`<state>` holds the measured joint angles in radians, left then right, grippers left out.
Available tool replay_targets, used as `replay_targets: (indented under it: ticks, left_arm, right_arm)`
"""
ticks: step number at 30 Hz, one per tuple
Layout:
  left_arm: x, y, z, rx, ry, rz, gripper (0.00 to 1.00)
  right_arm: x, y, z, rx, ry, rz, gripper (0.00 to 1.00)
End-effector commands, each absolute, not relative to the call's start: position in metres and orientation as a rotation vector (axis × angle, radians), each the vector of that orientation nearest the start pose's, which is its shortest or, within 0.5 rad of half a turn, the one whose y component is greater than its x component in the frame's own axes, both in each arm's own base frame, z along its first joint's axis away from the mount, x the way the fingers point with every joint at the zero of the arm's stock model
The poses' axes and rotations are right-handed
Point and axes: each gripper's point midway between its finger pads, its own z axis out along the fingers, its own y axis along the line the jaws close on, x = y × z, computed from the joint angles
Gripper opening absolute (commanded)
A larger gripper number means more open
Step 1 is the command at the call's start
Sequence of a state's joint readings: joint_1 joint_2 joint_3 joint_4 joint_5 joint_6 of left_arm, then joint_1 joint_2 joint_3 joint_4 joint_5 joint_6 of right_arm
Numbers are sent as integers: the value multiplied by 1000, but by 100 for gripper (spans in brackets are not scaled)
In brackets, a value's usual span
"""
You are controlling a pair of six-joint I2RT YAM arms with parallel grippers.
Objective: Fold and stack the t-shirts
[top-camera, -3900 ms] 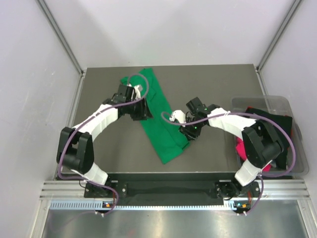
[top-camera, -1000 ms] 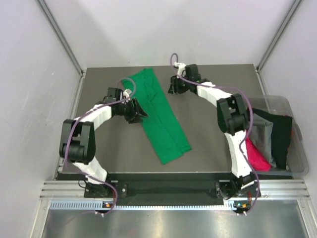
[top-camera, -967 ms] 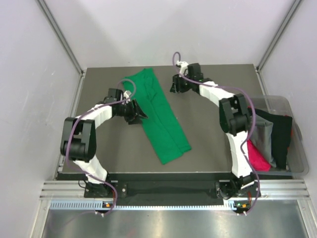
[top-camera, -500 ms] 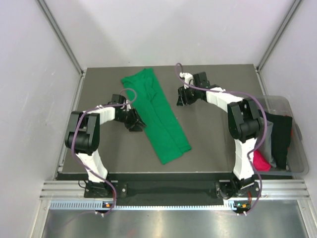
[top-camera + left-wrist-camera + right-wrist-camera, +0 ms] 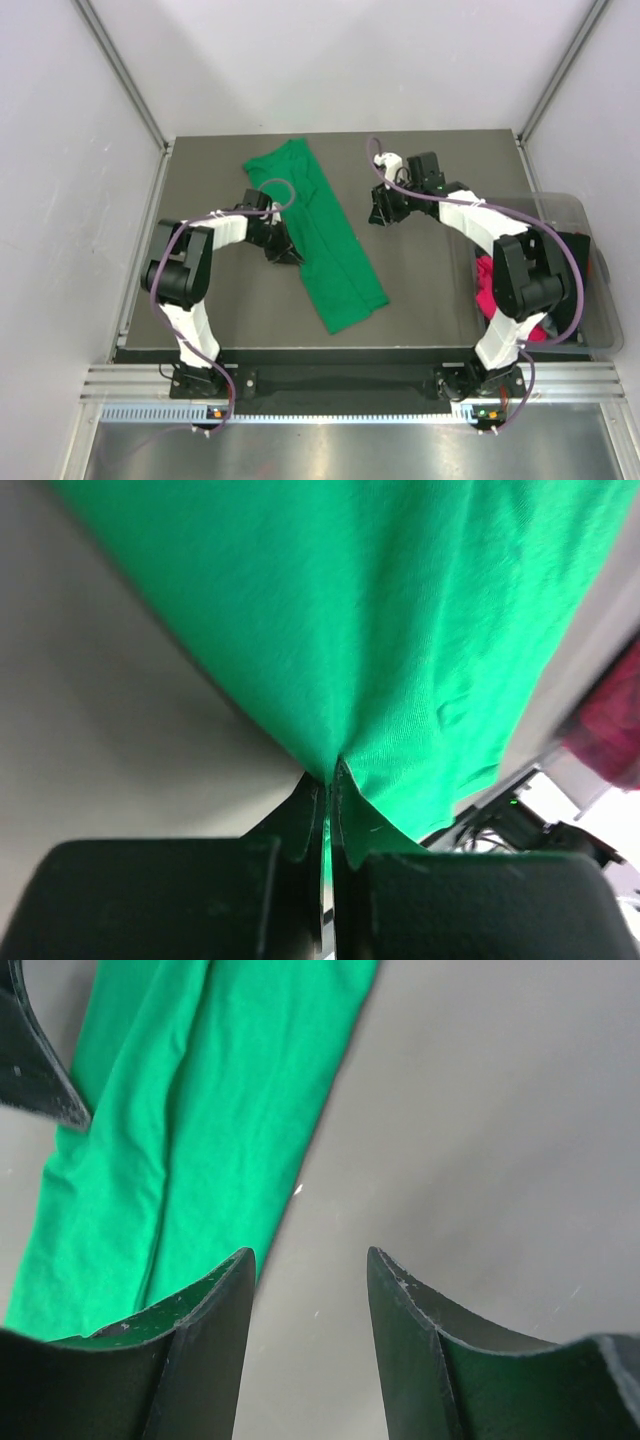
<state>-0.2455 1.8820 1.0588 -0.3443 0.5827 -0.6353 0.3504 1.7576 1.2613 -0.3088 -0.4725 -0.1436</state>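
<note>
Dark grey bench [image 5: 440, 300], white walls [image 5: 330, 60] round it. Our green t-shirt [image 5: 325, 235] lies diag. across it. Left end effector [image 5: 328, 780] is pinched tight on its edge; right end effector [image 5: 305, 1270] is part open, holding nothing, over bare bench. Clear bin [image 5: 605, 340] at right.

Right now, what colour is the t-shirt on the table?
Bright green t-shirt, best in top external view.

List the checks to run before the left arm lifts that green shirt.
1. Left fingers shut on the edge of the green t-shirt: ok.
2. Right fingers open, holding nothing: ok.
3. Right fingers over bare table, off the shirt: ok.
4. Number of layers pinched by the left fingers: cannot tell.
5. Second grip in place for a two-handed fold: not ok.
</note>
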Motion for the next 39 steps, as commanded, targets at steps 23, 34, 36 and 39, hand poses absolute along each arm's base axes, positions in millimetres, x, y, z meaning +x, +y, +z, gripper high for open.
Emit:
replay_targets:
  ticks: [23,34,36,39]
  left_arm:
    - [295,-135,29,-71,2922,-675,20]
    - [334,-113,103,-70,2679,-750,48]
    - [335,-97,111,-125,2632,-760,48]
    - [328,-80,115,-200,2587,-778,48]
  right_arm:
    - [326,263,129,-896,2144,809,51]
    - [387,336,127,-1052,1996,901,45]
    - [409,352,147,-1036,1906,901,45]
    - [434,373,149,-1056,1873,903,45]
